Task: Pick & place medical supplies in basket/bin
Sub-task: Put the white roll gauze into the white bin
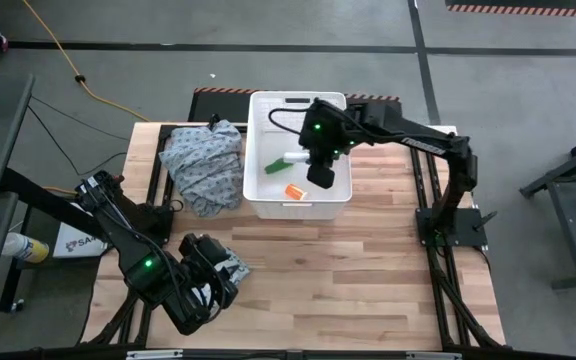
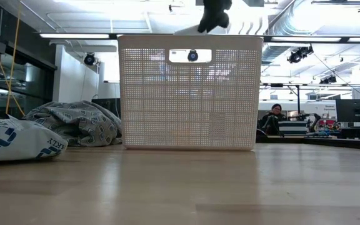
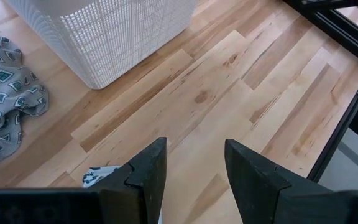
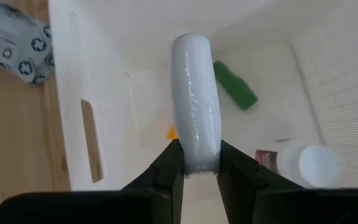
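You can read almost no text here. In the low view, the soft packet (image 2: 14,140) lying at the left of the worktop (image 2: 186,187) carries a dark blue cross-shaped emblem and a short run of dark blue capital letters, but the word bends over the packet's curve and you cannot make it out in full. In the high view, a white label (image 1: 76,241) beneath the left arm, beside the worktop, shows dark letters beginning "SA", the rest hidden by the arm. The screens far back in the room are too small for you to read.
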Tool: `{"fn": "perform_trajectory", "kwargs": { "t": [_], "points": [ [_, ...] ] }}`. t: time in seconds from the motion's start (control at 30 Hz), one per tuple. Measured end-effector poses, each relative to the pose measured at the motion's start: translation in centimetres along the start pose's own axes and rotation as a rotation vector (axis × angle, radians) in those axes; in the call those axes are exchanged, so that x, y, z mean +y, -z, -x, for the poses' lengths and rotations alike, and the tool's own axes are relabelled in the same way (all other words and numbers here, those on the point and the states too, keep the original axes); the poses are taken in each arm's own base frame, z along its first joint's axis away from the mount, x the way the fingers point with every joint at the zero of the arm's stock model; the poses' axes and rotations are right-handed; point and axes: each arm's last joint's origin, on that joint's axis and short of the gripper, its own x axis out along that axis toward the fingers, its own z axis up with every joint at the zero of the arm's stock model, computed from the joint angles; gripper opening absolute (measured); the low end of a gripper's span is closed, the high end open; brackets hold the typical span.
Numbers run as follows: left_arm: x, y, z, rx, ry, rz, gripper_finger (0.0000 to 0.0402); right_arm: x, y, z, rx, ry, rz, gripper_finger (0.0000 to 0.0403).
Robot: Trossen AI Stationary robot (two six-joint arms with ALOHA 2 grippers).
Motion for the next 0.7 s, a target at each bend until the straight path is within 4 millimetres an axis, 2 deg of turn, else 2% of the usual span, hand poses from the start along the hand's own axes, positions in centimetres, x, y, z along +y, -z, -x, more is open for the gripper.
{"fn": "perform_trajectory", "kwargs": {
  "t": [0.7],
  "points": [
    [0.0, -0.1, 0.0, -0.019, -0.002, -0.004, 0.0195, 0.1, -0.1, -7.6, 0.208, -0.083, 0.024, 0.0074]
  ]
}}
